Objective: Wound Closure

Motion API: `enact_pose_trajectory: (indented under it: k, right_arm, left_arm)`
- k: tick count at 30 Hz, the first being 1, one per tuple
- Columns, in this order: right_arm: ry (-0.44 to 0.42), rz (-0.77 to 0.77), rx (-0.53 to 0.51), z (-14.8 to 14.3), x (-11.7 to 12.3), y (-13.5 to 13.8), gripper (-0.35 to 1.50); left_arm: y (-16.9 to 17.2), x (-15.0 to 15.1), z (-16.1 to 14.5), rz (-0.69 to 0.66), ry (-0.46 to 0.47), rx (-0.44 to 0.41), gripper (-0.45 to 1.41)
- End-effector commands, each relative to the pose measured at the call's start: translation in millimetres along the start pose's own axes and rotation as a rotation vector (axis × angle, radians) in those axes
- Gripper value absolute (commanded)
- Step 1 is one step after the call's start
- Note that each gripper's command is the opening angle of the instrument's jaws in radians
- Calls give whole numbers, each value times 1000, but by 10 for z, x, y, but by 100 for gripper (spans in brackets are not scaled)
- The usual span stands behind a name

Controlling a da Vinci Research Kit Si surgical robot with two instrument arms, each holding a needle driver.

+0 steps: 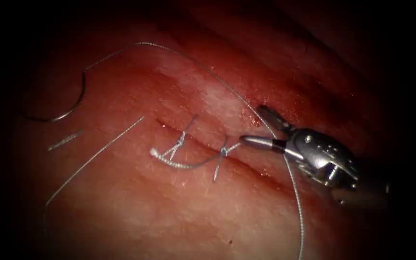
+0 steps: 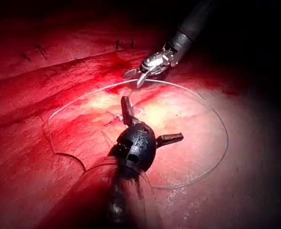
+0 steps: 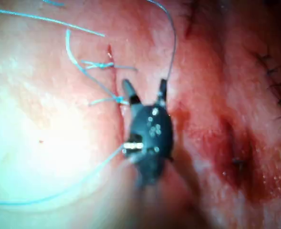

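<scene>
So far, two stitches (image 1: pixel 181 139) sit tied across the middle of the cut (image 1: pixel 246 161), each with short tails standing off its knot. To the right of the second one, toward the tool, the cut runs on with no stitch over it. I judge the job to be partly done, with that stretch left to close.

The needle (image 1: pixel 68 108) lies loose on the tissue (image 1: pixel 179 212), far to the left of the cut. It is held by nothing and is not in the tissue. Its thread (image 1: pixel 208 72) arcs from the needle over the top, passes the right tool and trails away below.

The right end effector (image 1: pixel 252 126) has its jaws spread, the lower one just beside the second stitch, and it grips nothing. The thread runs past the jaws but is not pinched. In the left wrist view, the left end effector (image 2: pixel 153 118) has its jaws splayed very wide and also holds nothing.

A long loose strand (image 1: pixel 97 154) and a short cut piece (image 1: pixel 63 140) lie between the needle and the stitches. These, and the thread draped at the right tool over the open stretch of the cut, look likeliest to snag.
</scene>
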Motion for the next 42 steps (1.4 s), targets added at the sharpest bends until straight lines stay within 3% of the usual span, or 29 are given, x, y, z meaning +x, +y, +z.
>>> enact_pose_trajectory:
  k: [1, 2, 5, 8, 10, 13, 18, 30, 34, 42]
  right_arm:
    - [0, 2, 2, 7, -5, -3, 133]
    - [0, 3, 2, 6, -4, -3, 133]
    - [0, 4, 6, 3, -3, -4, 131]
    - [-1, -5, 13, -2, 0, -5, 131]
    - [-3, -1, 8, -6, 4, -6, 131]
    - [-5, 7, 13, -13, 12, -11, 130]
    - [-29, -39, 18, -19, 22, -20, 128]
    - [-54, -80, 16, -18, 26, -28, 126]
    - [-54, -80, 15, -18, 26, -29, 128]
    - [-54, -80, 15, -18, 26, -29, 128]
  left_arm:
    - [3, -7, 9, -3, -7, 7, 106]
    - [-1, -6, 19, -69, -27, 65, 99]
    - [-7, -10, 50, -85, -75, 158, 91]
    - [-5, -22, 80, -2, -148, 194, 89]
    - [-2, -34, 102, 47, -180, 193, 79]
    - [4, -55, 132, 64, -212, 132, 79]
    - [1, -86, 168, 74, -296, 121, 84]
    - [-21, -109, 199, 48, -322, 148, 81]
    - [-23, -104, 208, 39, -426, 157, 79]
    - [-18, -95, 223, 19, -716, 188, 52]
